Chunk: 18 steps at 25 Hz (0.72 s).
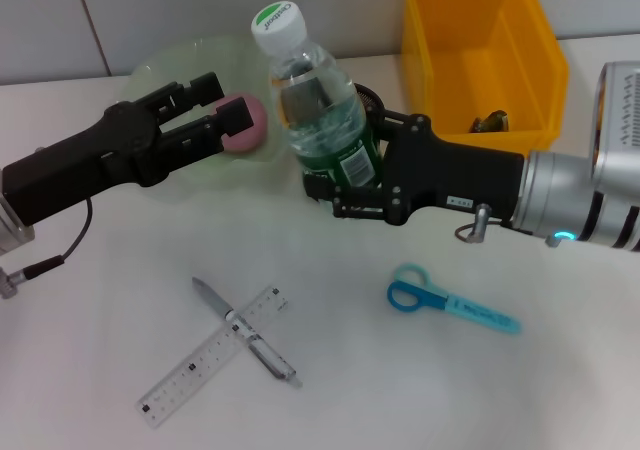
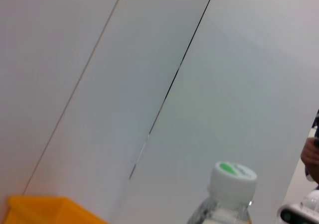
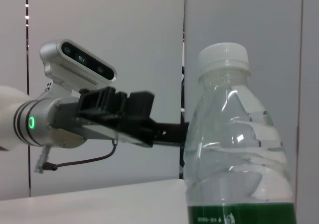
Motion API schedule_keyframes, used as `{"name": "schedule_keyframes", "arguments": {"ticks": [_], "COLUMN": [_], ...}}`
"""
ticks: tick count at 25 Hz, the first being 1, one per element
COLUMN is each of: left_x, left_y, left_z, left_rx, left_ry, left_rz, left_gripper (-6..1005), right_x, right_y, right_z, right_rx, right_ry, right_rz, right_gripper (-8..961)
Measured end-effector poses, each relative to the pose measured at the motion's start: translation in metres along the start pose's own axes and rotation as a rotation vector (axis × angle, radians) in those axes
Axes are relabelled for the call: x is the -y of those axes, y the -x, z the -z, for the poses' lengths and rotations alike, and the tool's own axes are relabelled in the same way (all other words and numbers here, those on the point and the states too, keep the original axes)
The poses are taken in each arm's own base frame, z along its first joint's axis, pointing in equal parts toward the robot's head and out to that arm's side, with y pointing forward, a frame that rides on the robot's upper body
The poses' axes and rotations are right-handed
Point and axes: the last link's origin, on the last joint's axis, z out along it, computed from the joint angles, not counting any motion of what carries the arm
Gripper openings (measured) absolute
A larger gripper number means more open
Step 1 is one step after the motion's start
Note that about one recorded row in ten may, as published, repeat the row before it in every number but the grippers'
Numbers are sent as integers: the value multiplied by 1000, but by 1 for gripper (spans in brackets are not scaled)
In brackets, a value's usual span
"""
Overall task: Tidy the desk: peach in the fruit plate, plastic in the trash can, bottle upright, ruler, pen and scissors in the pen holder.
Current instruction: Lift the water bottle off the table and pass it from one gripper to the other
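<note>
White desk (image 1: 380,380): our right gripper (image 1: 345,175) clamps the bottle (image 1: 325,105) mid-body, where thin, slippery plastic may flex; left gripper (image 1: 225,120) is open and empty.

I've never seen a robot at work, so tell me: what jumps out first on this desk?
First, the clear bottle held upright above the desk, clamped in the right gripper. Beside it, the left gripper is open and empty, and a pink peach lies on the pale green fruit plate. Nearer the robot, a pen lies crossed over a ruler, with blue scissors to their right and a yellow bin behind.
</note>
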Motion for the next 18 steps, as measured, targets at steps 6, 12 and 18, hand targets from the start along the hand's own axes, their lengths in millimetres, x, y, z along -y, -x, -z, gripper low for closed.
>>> {"name": "schedule_keyframes", "arguments": {"ticks": [6, 12, 18], "left_x": [-3, -3, -5], "left_y": [2, 5, 4], "left_z": [-4, -10, -14], "left_rx": [-35, -44, -64], "left_ry": [15, 20, 38], "left_rz": [-37, -51, -62], "left_gripper": [709, 708, 706], "right_x": [-10, -17, -20], "right_y": [-6, -6, -8], "right_z": [-5, -8, -9], "right_rx": [32, 46, 41], "right_ry": [15, 44, 58], "right_rz": [-29, -52, -61], "right_gripper": [772, 772, 772]}}
